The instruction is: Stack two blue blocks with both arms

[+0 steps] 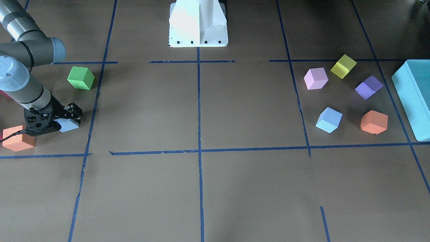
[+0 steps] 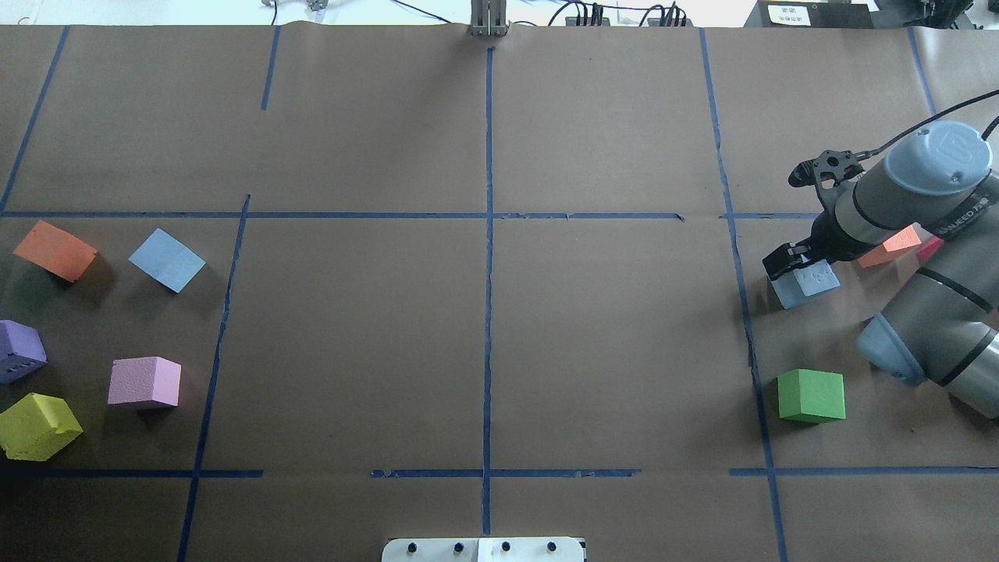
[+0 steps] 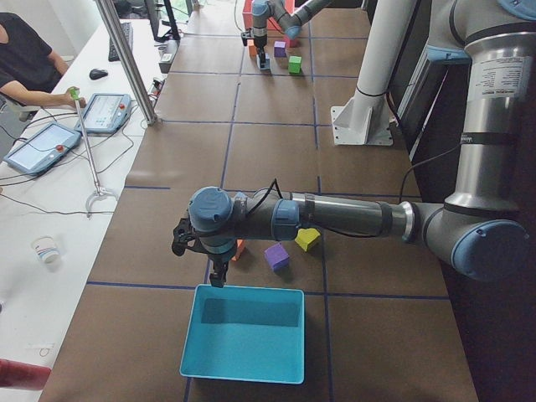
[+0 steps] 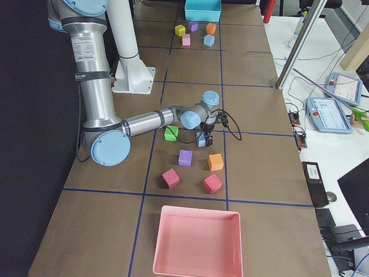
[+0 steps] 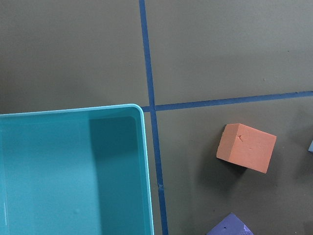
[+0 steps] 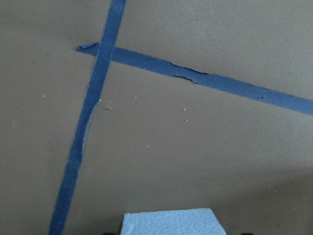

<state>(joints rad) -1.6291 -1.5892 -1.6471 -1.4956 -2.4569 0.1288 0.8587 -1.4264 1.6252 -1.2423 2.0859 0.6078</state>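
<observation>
One pale blue block (image 1: 70, 126) lies at the right side of the table between the fingers of my right gripper (image 1: 63, 121). It also shows in the overhead view (image 2: 808, 282) and at the bottom of the right wrist view (image 6: 171, 223). The right gripper (image 2: 796, 265) is starting to close on it, low over the table. The second blue block (image 1: 329, 120) sits free among the cubes on the left side, as the overhead view (image 2: 167, 260) shows. My left gripper (image 3: 218, 275) hangs over the teal box's far edge, apart from that block. I cannot tell whether it is open or shut.
A large teal box (image 1: 413, 97) stands at the left end. Orange (image 1: 374, 122), purple (image 1: 369, 87), pink (image 1: 315, 78) and yellow (image 1: 343, 66) cubes surround the free blue block. A green cube (image 1: 81, 78) and an orange cube (image 1: 16, 138) flank the right gripper. The white pedestal (image 1: 198, 23) is behind.
</observation>
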